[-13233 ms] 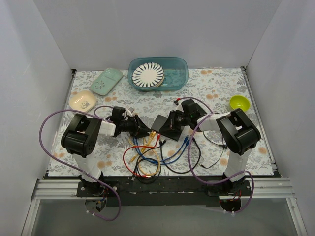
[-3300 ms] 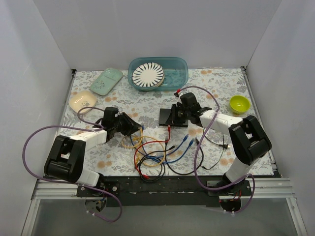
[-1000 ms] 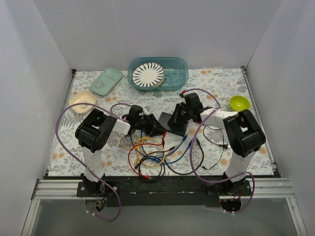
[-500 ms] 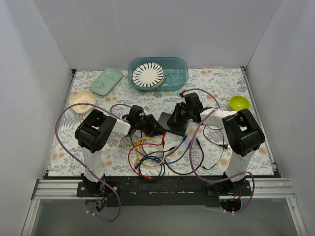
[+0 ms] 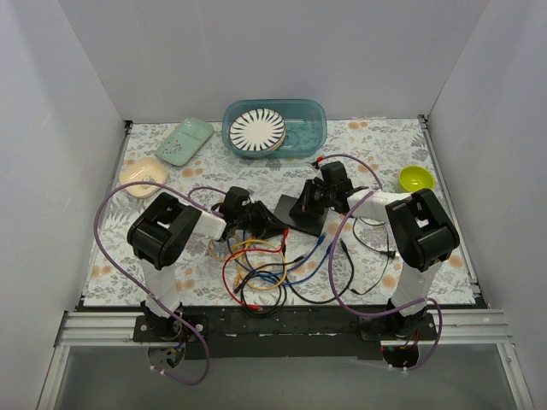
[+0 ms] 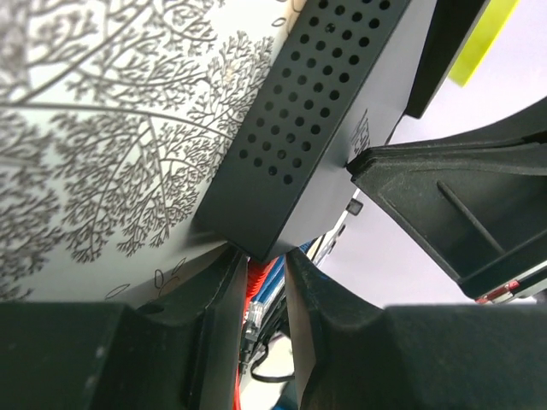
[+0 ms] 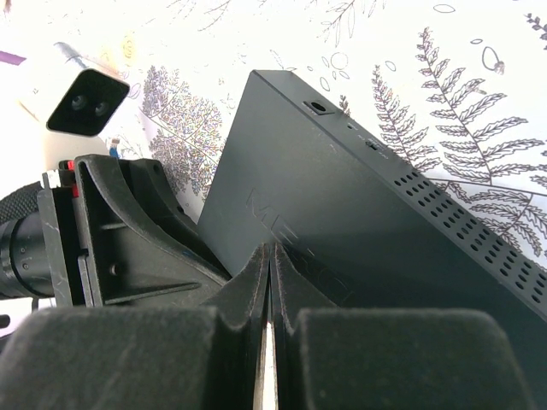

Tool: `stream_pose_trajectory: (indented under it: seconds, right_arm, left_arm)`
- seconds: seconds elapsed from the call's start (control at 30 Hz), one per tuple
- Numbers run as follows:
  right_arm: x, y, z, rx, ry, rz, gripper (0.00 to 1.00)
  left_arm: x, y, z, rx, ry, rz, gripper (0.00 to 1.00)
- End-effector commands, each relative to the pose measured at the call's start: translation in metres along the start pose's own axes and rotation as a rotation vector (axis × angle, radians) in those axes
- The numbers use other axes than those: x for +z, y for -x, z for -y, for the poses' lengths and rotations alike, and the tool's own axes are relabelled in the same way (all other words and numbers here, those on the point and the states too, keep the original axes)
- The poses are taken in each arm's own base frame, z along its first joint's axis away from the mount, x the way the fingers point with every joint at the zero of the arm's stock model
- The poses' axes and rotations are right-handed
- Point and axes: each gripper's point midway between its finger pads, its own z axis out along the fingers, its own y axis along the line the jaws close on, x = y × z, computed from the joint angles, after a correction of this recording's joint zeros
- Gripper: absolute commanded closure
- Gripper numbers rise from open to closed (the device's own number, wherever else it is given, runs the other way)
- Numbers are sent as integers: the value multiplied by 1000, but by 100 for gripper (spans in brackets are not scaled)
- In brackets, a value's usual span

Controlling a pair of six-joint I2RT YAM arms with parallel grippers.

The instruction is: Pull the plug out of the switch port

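the loose cables (image 5: 256, 272) lie tangled on the surface (image 5: 432, 249) at 6 o'clock of the switch (image 5: 297, 219). the left claw (image 6: 261, 260) is set at the switch's 8 o'clock corner. it is closed to a narrow gap, with a red plug (image 6: 254, 273) between its fingers, not yet gripped. a blue lead (image 6: 267, 272) is seen just beside the plug in the same gap. at 1 o'clock, the right claw (image 7: 269, 249) is fully closed and holds nothing. its tips are pressed down on the switch's lid.

several faults could follow from here. if the plug's latch is not pressed, the whole switch could be dragged along by the pull rather than the plug freed. the switch is braced only by two tips on a smooth lid, so a slip or a tilt is likely under a hard tug. the blue lead could be pinched and pulled as well. whether the latch is covered by a finger cannot be told.
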Motion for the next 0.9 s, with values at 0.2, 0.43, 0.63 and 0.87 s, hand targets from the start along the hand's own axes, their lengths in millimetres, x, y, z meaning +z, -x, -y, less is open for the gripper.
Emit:
stream_pose_trajectory:
  seconds: [0.2, 0.43, 0.63, 0.87]
  right_arm:
    - [6, -41, 47, 55, -145, -108, 94]
    - [5, -43, 49, 52, -151, -110, 94]
    - [5, -41, 47, 48, -147, -103, 94]
    - [8, -34, 46, 45, -143, -95, 94]
  left_arm:
    - [3, 14, -58, -109, 217, 158, 75]
    - [7, 10, -63, -111, 236, 149, 100]
    - [3, 4, -63, -75, 224, 123, 100]
    - [-7, -11, -66, -36, 220, 68, 100]
